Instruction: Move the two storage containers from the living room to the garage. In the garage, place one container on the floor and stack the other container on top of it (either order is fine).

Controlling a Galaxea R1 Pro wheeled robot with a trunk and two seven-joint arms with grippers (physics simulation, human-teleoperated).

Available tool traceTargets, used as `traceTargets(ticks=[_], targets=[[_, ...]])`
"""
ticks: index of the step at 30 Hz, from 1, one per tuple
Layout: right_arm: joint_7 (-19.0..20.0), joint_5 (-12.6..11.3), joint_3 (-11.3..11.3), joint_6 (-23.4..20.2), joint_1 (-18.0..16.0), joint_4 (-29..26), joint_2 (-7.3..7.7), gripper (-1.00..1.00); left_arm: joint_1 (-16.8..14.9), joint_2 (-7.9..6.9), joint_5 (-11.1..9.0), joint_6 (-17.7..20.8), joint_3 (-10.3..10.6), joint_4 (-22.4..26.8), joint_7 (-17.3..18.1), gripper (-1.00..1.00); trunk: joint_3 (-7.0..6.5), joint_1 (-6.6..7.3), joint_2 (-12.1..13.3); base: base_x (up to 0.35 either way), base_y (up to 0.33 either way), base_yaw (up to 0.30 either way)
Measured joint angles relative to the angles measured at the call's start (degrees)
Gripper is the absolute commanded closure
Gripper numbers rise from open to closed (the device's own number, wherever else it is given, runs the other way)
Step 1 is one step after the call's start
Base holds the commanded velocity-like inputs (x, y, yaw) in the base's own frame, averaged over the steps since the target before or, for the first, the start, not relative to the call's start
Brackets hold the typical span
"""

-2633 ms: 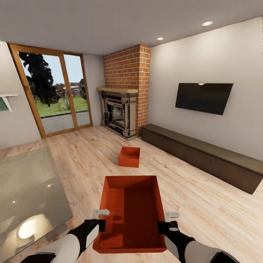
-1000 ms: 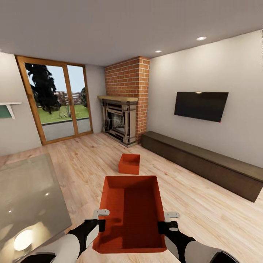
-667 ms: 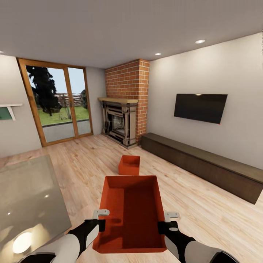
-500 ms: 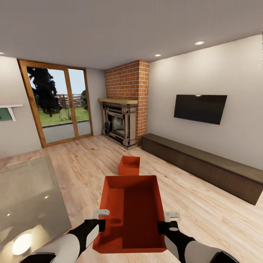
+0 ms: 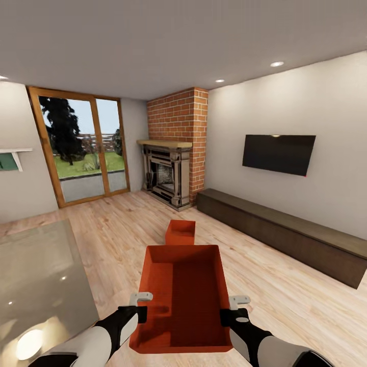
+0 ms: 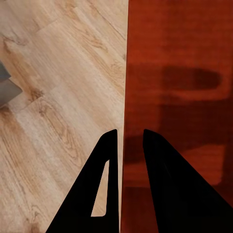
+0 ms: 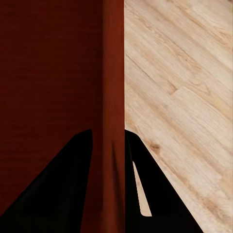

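I carry one orange-red storage container (image 5: 186, 295) in front of me, above the light wood-plank flooring of the living room. My left gripper (image 5: 138, 306) is shut on its left wall (image 6: 127, 97), one black finger on each side. My right gripper (image 5: 230, 309) is shut on its right wall (image 7: 113, 97) in the same way. The second storage container (image 5: 180, 232) stands on the planks farther ahead, in front of the red-brick fireplace (image 5: 168, 173).
A long dark low cabinet (image 5: 285, 234) runs along the right wall under a black wall screen (image 5: 278, 153). A glossy grey table (image 5: 35, 285) stands close at my left. A glass patio door (image 5: 84, 145) is at the back left.
The whole head view has shifted: the room's far things sit lower, so the camera has tilted up. The carried container and both grippers keep the same place.
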State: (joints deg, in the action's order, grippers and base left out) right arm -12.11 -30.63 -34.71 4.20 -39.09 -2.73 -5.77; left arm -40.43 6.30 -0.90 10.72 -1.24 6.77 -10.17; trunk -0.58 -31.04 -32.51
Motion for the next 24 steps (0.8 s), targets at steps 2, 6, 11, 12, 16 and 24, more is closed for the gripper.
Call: traceTargets(ticks=[2,6,11,12,16,24], targets=[[-0.01,-0.03,-0.04,-0.01,0.00,0.01,-0.01,1.00,0.02,0.00,0.01,-0.01,-0.02,0.00,0.01,1.00,0.00,0.00,0.00,0.000,0.000,0.000],[-0.02,-0.03,-0.03,-0.01,0.00,-0.01,-0.01,1.00,0.00,-0.01,0.01,0.00,-0.02,0.01,0.02,1.00,0.00,0.00,0.00,0.000,0.000,0.000],[-0.05,-0.03,-0.04,-0.01,0.00,-0.01,-0.03,1.00,0.01,-0.03,0.01,-0.01,-0.02,0.01,0.05,1.00,0.00,0.00,0.00,0.000,0.000,0.000],[-0.06,-0.03,-0.03,-0.01,0.00,0.00,-0.04,1.00,0.01,-0.04,0.01,0.00,-0.01,0.01,0.06,1.00,0.00,0.00,0.00,0.000,0.000,0.000],[-0.08,-0.06,-0.05,-0.01,0.00,-0.01,-0.05,1.00,0.00,-0.05,0.02,0.01,-0.01,0.01,0.08,1.00,0.12,0.00,0.00,0.000,0.000,0.000],[-0.05,-0.08,-0.09,-0.01,0.00,-0.02,-0.02,1.00,0.02,-0.03,0.04,0.00,-0.05,0.02,0.05,1.00,0.50,0.00,0.00,0.000,0.000,0.000]])
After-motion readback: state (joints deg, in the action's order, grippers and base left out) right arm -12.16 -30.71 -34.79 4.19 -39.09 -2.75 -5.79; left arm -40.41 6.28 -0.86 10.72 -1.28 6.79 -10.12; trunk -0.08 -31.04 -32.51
